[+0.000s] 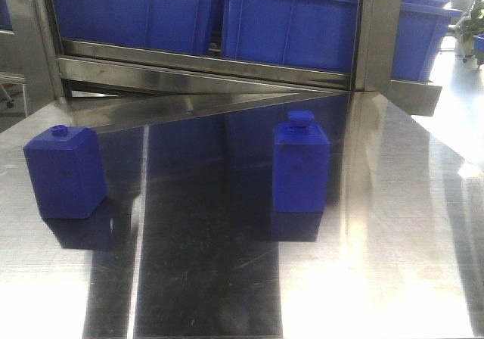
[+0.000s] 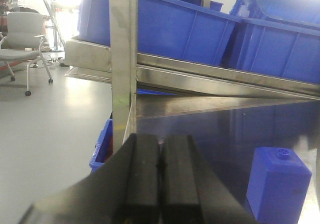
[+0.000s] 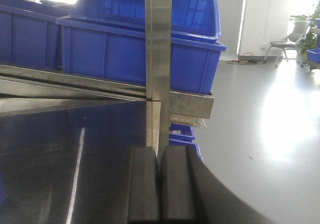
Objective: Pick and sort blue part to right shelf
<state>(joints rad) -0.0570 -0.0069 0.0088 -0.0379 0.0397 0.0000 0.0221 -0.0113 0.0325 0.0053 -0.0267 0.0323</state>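
The blue part (image 1: 301, 165), tall and narrow with a chunky cap, stands upright on the steel table (image 1: 227, 278), right of centre. It does not show clearly in either wrist view. The right shelf (image 1: 412, 95) rises behind the table's far right corner, with a blue bin (image 1: 423, 40) on it; in the right wrist view its post (image 3: 159, 44) and front rail (image 3: 192, 104) show. My left gripper (image 2: 160, 151) is shut on nothing. My right gripper (image 3: 160, 154) is also shut and empty, low over the table's right edge. Neither gripper shows in the front view.
A squatter blue block (image 1: 64, 172) with a tiny knob stands at the table's left, also showing beside my left gripper (image 2: 278, 184). More blue bins (image 1: 291, 21) sit on the rack straight ahead. Small blue bins (image 3: 182, 134) lie on the floor, and an office chair (image 2: 20, 39) stands at the left.
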